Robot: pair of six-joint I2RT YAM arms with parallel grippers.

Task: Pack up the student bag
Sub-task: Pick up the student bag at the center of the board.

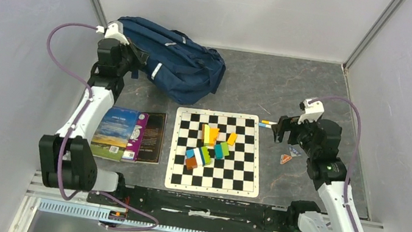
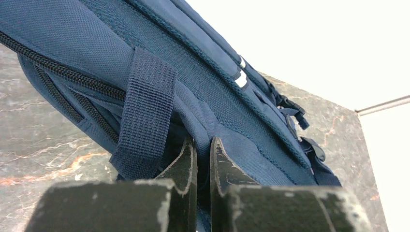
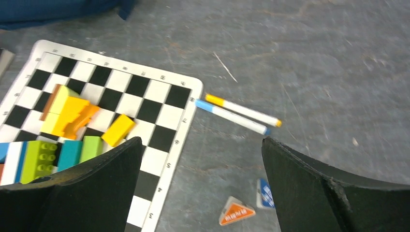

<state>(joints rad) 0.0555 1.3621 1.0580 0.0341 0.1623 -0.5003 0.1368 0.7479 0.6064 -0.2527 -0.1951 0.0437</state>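
— While the left gripper [image 2: 203,145] has its jaws pinched almost together on the student bag [image 2: 251,111], right at its fingertips, what worries you?

— The bite looks thin. It sits on plain navy cloth just right of the webbing loop [image 2: 145,121], not on the loop. A pull could let the fabric slip out, or drag the whole bag along the table [image 2: 43,140] rather than open it. The zipper [image 2: 63,70], up and left of the tips, looks closed where I can see it.

— And the right gripper [image 3: 201,142]?

— Spread wide, holding nothing. Two pens [image 3: 237,112] lie just ahead of it, and the chessboard [image 3: 164,118] is to its left.

— What can't you make out?

— How much fabric is caught, because the tips hide it. No zipper pull shows.
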